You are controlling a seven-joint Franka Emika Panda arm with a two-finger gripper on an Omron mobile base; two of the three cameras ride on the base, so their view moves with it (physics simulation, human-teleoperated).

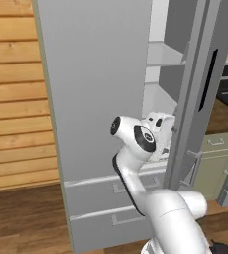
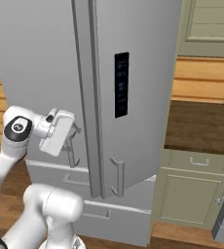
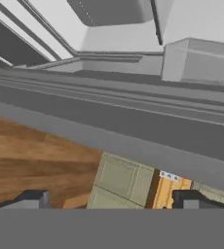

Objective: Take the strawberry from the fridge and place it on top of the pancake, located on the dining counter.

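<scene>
While the fridge point(image 1: 96, 99) stands with its right door point(image 1: 195, 99) swung partly out, the arm point(image 1: 136, 178) reaches up from about five o'clock in the left base view toward the gap between door and cabinet body. Two drawers point(image 1: 101, 191) sit low on the fridge, at about six o'clock. Inside the gap, a pale shelf point(image 1: 165, 54) shows at about one o'clock, and I see nothing on the part of it that faces me.

The gripper point(image 3: 113, 199) is released: in the hand view its tips stand far apart with nothing between them. In the right base view the gripper point(image 2: 71, 143) hangs at about nine o'clock, just beside the door's inner edge.

I cannot tell where the strawberry lies; going by the task, it should be somewhere inside the fridge, and fetching it is the step in hand.

Risks, as I judge them: the gap looks narrow, so the wrist could knock the door edge on the way in. The fruit is tiny and round, so a loose pinch could roll it off a shelf.

The dark panel point(image 2: 121, 85) on the door carries marks too small to read, and no brand is legible.
</scene>
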